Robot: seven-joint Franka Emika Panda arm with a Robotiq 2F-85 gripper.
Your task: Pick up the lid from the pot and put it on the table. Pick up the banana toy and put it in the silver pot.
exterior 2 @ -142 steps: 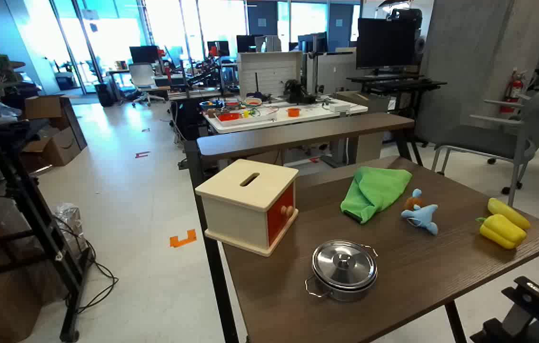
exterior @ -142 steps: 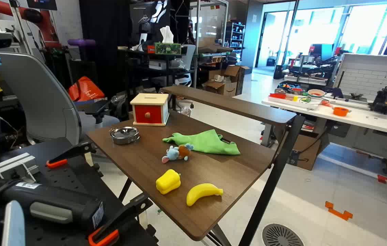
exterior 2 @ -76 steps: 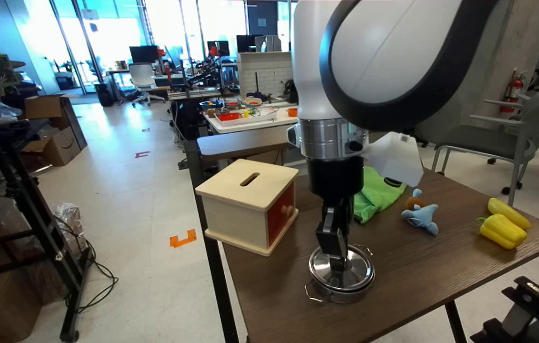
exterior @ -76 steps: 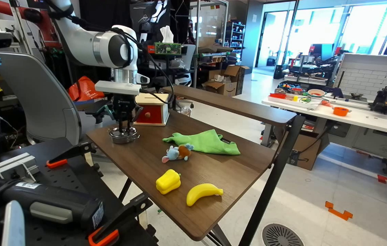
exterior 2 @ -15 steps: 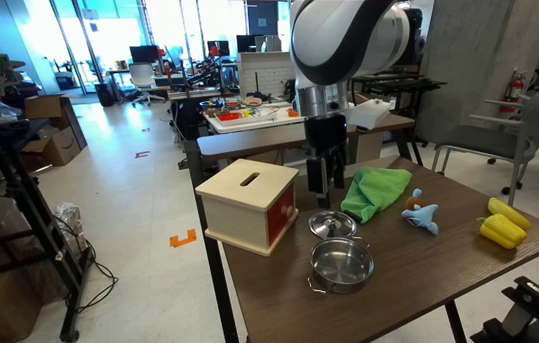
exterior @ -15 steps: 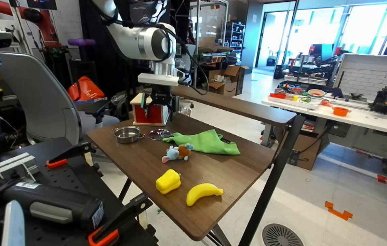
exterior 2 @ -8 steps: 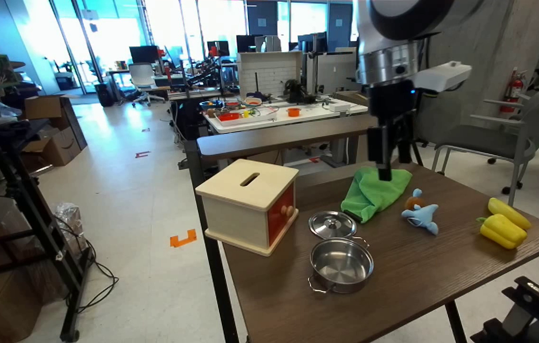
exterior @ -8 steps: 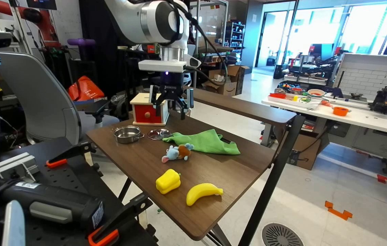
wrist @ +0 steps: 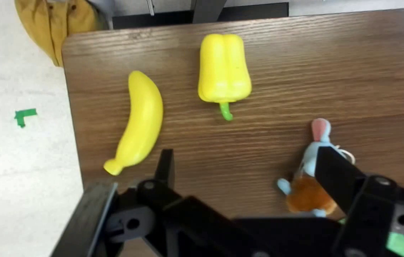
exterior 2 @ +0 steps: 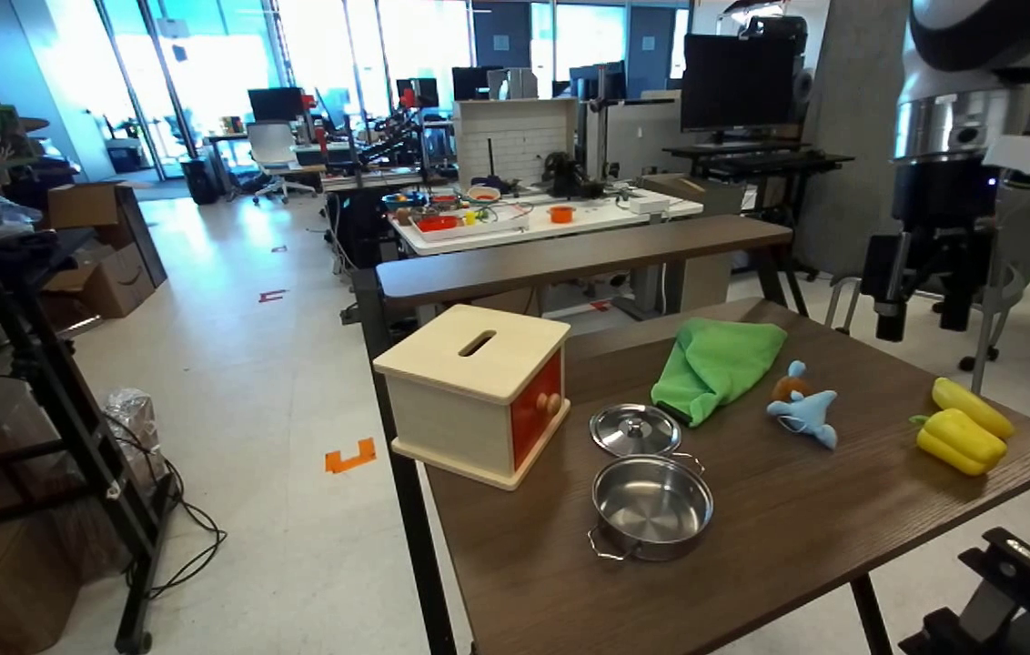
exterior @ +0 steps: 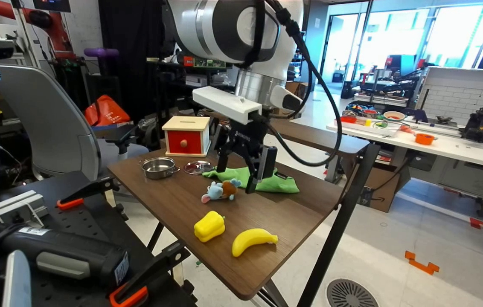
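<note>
The banana toy (exterior: 250,239) is seen in an exterior view near the 6 o'clock corner of the table (exterior: 295,213), the way to the uncovered pot (exterior: 159,168) flanked by a yellow pepper (exterior: 209,227) at 10 o'clock and a plush toy (exterior: 221,190) at 11. The lid (exterior: 197,167) is laid at the pot's 3 o'clock, near a red-fronted box (exterior: 187,136) and a green cloth (exterior: 282,185). Above, the gripper (exterior: 235,181) is held spread wide and empty.

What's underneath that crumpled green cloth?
The crumpled green fabric cloth lies on the dark-brown wooden table. In an exterior view, a short black strip shows at the cloth's edge, perhaps its own trim; anything else underneath is covered and can't be seen.
</note>
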